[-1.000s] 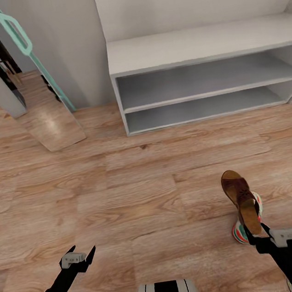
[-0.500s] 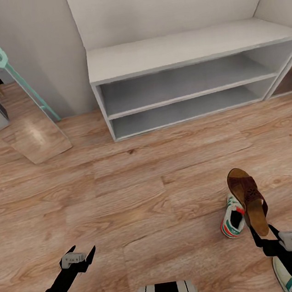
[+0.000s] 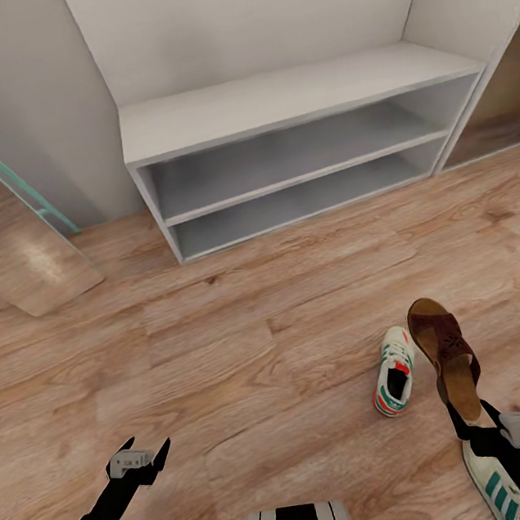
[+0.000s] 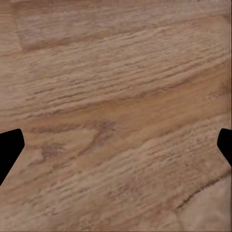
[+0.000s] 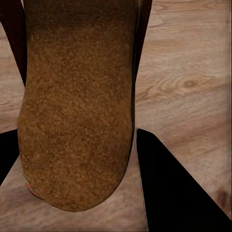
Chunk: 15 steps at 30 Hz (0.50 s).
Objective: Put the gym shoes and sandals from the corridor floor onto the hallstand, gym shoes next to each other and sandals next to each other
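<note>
Right gripper (image 3: 467, 419) is clamped on the heel end of a sandal (image 3: 448, 353), holding it off the corridor floor (image 3: 246, 336) with the toe pointing away toward the hallstand (image 3: 287, 99). In the right wrist view the tan footbed of the sandal (image 5: 77, 101) sits between the two dark fingers (image 5: 169, 183), heel closest to the camera, floor planks visible past it.

Left gripper (image 3: 147, 456) is spread open with nothing in it, hovering low over bare planks near left. Left wrist view: just floor grain (image 4: 116, 116) with a fingertip (image 4: 8, 150) at each side edge, well apart.

Gym shoes: one (image 3: 393, 371) lies on the floor just left of the held sandal, toe toward the hallstand, opening up. The other (image 3: 493, 488) is on the floor near right, right beside the right arm and partly covered by it, green stripes showing.

Hallstand stands far centre against the wall, flat top and both open shelf levels bare. A mirror with a teal frame (image 3: 0, 172) leans against the wall far left.
</note>
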Available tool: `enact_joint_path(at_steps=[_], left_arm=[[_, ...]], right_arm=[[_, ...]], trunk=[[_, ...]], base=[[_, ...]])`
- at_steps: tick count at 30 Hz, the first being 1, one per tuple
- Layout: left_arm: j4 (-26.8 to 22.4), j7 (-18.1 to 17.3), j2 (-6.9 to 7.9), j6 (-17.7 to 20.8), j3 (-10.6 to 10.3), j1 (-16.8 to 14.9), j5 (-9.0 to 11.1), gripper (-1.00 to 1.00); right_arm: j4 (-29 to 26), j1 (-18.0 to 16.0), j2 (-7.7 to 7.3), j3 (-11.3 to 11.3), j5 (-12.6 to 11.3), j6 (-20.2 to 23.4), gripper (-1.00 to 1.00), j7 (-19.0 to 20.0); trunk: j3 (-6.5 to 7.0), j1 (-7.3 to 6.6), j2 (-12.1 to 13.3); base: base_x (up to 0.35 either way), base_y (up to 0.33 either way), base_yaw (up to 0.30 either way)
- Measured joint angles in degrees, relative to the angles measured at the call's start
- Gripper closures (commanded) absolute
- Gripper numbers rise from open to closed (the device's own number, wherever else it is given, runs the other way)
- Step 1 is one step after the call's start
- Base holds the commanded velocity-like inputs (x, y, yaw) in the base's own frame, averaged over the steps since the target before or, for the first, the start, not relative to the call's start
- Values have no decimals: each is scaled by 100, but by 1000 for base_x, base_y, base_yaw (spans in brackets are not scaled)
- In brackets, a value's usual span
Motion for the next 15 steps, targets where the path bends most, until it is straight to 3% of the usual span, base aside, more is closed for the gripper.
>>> enact_joint_path(at_steps=[15], left_arm=[[0,0,-5,-2,-3,-1,0,-100]], right_arm=[[-19,5,0,0,-7,6,100,-1]], trunk=[[105,0,0]], base=[[0,0,-212]])
